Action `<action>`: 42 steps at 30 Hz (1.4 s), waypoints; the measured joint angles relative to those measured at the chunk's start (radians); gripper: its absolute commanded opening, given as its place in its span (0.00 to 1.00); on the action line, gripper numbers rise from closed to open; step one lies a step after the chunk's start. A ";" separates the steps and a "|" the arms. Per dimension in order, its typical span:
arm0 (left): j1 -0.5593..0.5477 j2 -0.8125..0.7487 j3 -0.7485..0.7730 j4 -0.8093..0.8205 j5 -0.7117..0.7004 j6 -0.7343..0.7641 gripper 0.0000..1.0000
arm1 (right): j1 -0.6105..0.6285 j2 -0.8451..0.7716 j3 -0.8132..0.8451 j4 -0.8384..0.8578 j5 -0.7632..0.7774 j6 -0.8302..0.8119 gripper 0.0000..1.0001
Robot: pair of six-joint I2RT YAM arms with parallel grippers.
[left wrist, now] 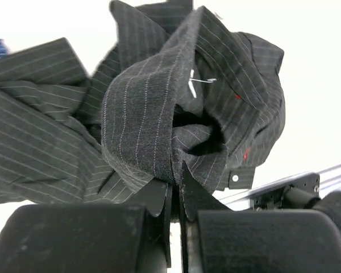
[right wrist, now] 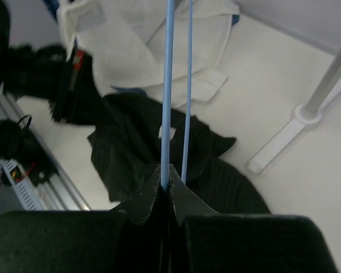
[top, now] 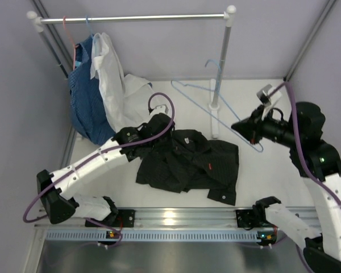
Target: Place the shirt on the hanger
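The black pinstriped shirt (top: 187, 162) lies crumpled on the white table in the middle of the top view. My left gripper (top: 154, 126) is at its far-left part, shut on a fold of the fabric. In the left wrist view the shirt (left wrist: 142, 114) bunches up right above the gripper (left wrist: 176, 173). The light-blue wire hanger (top: 176, 85) stretches slantwise from beside the rack's pole toward my right gripper (top: 238, 126), which is shut on its wire. In the right wrist view the hanger (right wrist: 169, 85) rises straight out of the gripper (right wrist: 168, 170), above the shirt (right wrist: 136, 148).
A clothes rack has its rail (top: 136, 18) along the back and its pole (top: 220, 68) standing on the table. A blue patterned garment (top: 85, 102) on a red hanger (top: 74, 42) and a white shirt (top: 113, 85) hang at the left. A metal rail (top: 176, 219) runs along the near edge.
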 measured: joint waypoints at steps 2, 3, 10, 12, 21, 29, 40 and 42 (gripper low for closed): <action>0.037 0.007 0.018 -0.023 0.008 0.003 0.00 | 0.000 -0.126 -0.095 -0.082 -0.056 -0.019 0.00; 0.058 0.009 0.022 -0.036 0.011 0.005 0.00 | 0.002 -0.176 -0.121 -0.129 -0.074 -0.031 0.00; 0.187 0.068 0.061 -0.086 0.103 0.101 0.00 | 0.080 -0.285 -0.135 -0.381 -0.041 -0.105 0.00; 0.196 0.090 0.076 -0.091 0.128 0.135 0.00 | 0.086 -0.280 -0.113 -0.441 -0.018 -0.110 0.00; 0.222 0.100 0.110 -0.095 0.176 0.243 0.00 | 0.119 -0.166 -0.045 -0.554 -0.063 -0.101 0.00; 0.233 0.092 0.113 -0.073 0.460 0.407 0.00 | 0.121 -0.119 -0.063 -0.561 -0.085 -0.102 0.00; 0.229 -0.052 0.192 -0.067 0.896 0.592 0.00 | 0.126 0.095 -0.119 -0.444 -0.340 -0.192 0.00; 0.227 -0.080 0.249 -0.077 0.908 0.610 0.00 | 0.126 0.133 -0.123 -0.435 -0.384 -0.215 0.00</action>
